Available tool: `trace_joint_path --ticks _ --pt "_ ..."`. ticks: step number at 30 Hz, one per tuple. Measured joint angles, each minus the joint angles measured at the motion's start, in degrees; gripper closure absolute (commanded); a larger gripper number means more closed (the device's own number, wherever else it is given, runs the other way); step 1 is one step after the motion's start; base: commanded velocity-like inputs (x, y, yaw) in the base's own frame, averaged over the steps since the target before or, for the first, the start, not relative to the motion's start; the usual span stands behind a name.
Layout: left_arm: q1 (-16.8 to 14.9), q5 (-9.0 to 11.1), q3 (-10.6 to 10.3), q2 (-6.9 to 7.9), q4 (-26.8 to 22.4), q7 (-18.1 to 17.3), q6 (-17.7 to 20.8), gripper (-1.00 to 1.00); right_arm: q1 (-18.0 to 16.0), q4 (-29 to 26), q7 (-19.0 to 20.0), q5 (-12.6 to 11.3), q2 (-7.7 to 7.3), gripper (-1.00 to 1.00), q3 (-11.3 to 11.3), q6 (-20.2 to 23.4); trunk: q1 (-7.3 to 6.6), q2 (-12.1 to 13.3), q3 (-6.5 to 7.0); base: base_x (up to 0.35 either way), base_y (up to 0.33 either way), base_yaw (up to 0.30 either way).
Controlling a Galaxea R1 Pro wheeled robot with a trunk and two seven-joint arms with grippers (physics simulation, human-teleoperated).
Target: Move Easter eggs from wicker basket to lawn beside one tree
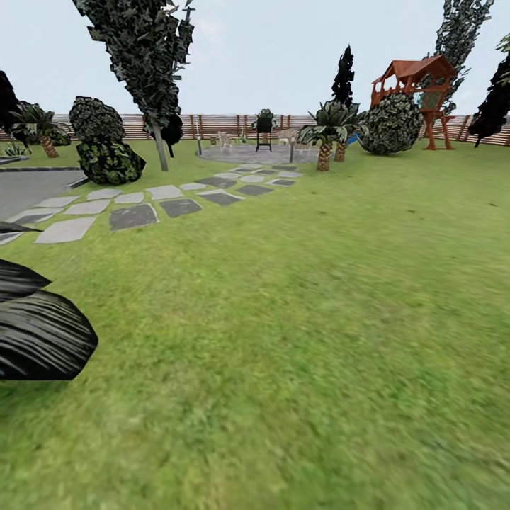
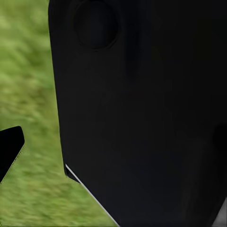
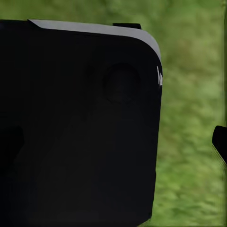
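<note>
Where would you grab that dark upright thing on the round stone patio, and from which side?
Likely the upper part of the dark upright thing, coming from the lawn side: it stands tall on the patio. Too distant to make out any handle.

A fenced home garden: a wide lawn (image 1: 297,340), a stepping-stone path (image 1: 163,198) leading to a far round patio (image 1: 248,154), trees, shrubs, and a wooden playhouse (image 1: 418,88) far right.
</note>
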Motion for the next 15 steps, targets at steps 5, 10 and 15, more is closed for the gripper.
trace_joint_path --ticks 5,10,15 --pt "0.0 0.0 0.0 0.0 0.0 0.0 0.0 -1.0 0.0 0.0 0.0 0.0 0.0 -1.0 0.0 0.0 0.0 0.0 0.0 0.336 0.0 0.0" --pt "0.0 0.0 0.0 0.01 0.0 0.0 0.0 -1.0 0.0 0.0 0.0 0.0 0.0 -1.0 0.0 0.0 0.0 0.0 0.0 0.336 0.0 0.0" --pt "0.0 0.0 0.0 0.0 0.0 0.0 0.0 -1.0 0.0 0.0 0.0 0.0 0.0 -1.0 0.0 0.0 0.0 0.0 0.0 0.336 0.0 0.0"
